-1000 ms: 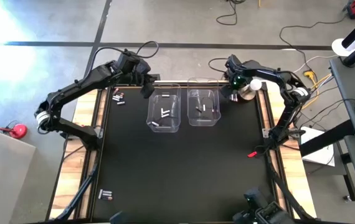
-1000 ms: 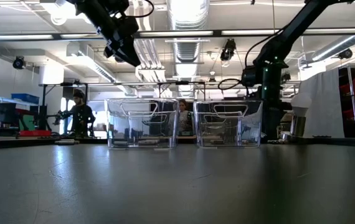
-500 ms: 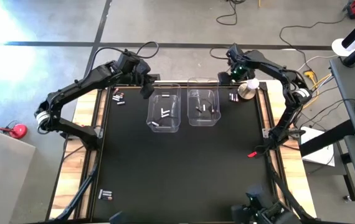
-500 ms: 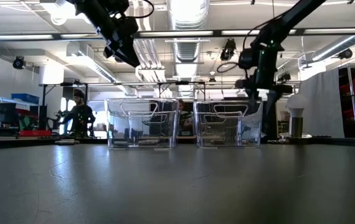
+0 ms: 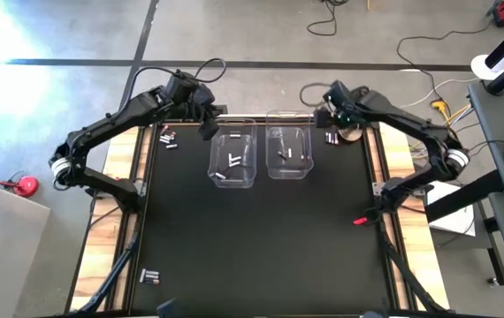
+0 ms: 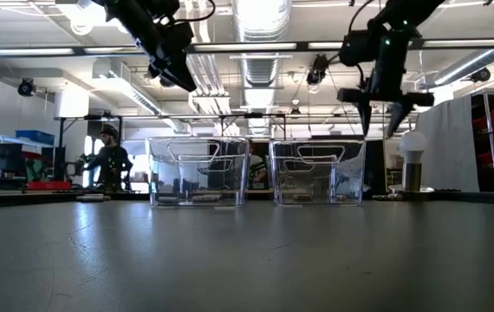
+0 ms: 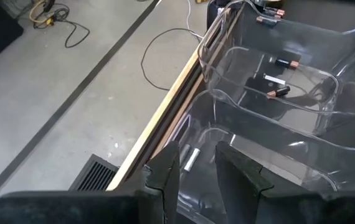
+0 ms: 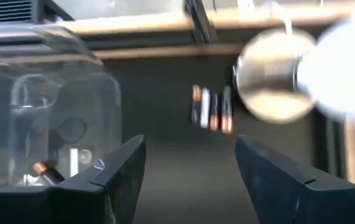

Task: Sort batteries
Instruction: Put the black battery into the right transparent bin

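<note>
Two clear bins stand side by side at the far middle of the black mat. The left bin (image 5: 214,161) holds white batteries (image 5: 232,161). The right bin (image 5: 309,157) holds dark copper-ended batteries (image 7: 283,62). Loose batteries lie left of the bins (image 5: 169,138), right of them (image 5: 330,137) and at the near left corner (image 5: 150,277). My left gripper (image 7: 196,152) hangs over the left bin's far left corner with its fingers a little apart. A white battery (image 7: 191,159), lying lower in that bin, shows through the gap. My right gripper (image 6: 379,121) hangs open and pointing down above the right-hand batteries (image 8: 212,109).
A metal cup with a white ball on it (image 5: 351,131) stands just right of the right-hand batteries, close under my right arm. A small red object (image 5: 358,219) lies at the mat's right edge. Wooden rails border the mat. People stand in the room behind (image 6: 113,160).
My right gripper has risen from low beside the right bin to well above the table. It has also rolled about its own axis, so both fingers now show side by side in the low view. My left arm has kept still.
</note>
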`<state>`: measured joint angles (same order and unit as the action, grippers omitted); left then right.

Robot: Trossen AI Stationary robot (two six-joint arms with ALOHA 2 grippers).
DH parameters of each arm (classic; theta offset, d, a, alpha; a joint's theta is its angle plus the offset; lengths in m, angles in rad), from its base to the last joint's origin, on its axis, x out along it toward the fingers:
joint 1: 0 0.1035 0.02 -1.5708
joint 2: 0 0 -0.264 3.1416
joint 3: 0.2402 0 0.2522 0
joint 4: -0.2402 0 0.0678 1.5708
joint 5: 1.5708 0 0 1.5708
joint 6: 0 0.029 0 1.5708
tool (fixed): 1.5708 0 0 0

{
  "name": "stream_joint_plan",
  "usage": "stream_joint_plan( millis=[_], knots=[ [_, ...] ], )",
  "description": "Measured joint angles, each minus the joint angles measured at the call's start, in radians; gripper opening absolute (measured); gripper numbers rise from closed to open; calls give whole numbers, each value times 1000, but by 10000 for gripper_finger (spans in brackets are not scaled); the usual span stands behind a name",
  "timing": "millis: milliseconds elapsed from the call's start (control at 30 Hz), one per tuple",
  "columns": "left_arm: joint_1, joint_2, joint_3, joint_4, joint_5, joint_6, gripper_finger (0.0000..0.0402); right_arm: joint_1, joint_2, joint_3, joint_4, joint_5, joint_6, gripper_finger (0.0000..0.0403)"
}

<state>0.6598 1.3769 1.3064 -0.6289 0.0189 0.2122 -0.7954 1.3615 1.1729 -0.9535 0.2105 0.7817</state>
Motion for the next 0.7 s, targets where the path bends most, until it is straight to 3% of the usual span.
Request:
stream_joint_plan(
  millis=[200, 367, 700],
  knots=[
    [0, -1, 0, 0, 0, 44, 83, 19, -23, -230, 182, 1, 211, 210],
    [0, -3, 0, 0, 0, 67, 83, -14, 33, -355, 392, 18, 267, 188],
    [0, -6, 0, -14, 0, 66, 83, -129, 162, -359, 485, 55, 175, 151]
  ],
)
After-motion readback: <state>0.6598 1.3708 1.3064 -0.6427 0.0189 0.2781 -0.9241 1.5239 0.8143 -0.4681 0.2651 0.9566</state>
